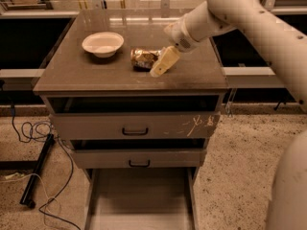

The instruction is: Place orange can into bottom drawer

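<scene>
On cabinet top (86, 73): orange can (143, 59) on its side; gripper (163, 63) close at its 3 o'clock, not grasping it. At 6 o'clock, bottom drawer (141, 202) stands open.

The shiny metal orange can (142, 59) lies on the glossy cabinet top (96, 74), just beside the smooth cream plastic gripper (163, 64).

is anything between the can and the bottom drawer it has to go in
The two upper drawers. The orange can lies on the cabinet top with the gripper beside it; the bottom drawer is pulled out below, and the bowl sits off to the left.
</scene>
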Controlling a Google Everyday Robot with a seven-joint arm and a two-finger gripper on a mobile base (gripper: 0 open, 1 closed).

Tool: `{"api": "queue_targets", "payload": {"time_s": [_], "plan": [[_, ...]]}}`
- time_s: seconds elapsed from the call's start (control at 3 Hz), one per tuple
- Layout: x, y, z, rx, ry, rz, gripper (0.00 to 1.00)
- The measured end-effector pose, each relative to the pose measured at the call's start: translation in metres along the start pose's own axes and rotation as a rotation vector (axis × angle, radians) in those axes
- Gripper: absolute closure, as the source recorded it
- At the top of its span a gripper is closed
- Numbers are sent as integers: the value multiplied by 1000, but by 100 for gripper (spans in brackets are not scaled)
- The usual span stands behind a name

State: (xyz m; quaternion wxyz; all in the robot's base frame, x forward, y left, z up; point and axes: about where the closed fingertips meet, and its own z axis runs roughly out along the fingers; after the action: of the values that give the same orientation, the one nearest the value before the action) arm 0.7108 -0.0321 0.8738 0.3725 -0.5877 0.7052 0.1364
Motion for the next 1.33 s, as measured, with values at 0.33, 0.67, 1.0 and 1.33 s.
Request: {"api": "queue_targets", "payload": {"time_s": [0.33,0.67,1.0,1.33], "plan": [[-1,-3,24,-44,7,-6,0],[7,-3,41,-77,19,-2,0],[7,-3,41,-78,19,-2,27],[7,-3,41,-78,19,-2,50]]}}
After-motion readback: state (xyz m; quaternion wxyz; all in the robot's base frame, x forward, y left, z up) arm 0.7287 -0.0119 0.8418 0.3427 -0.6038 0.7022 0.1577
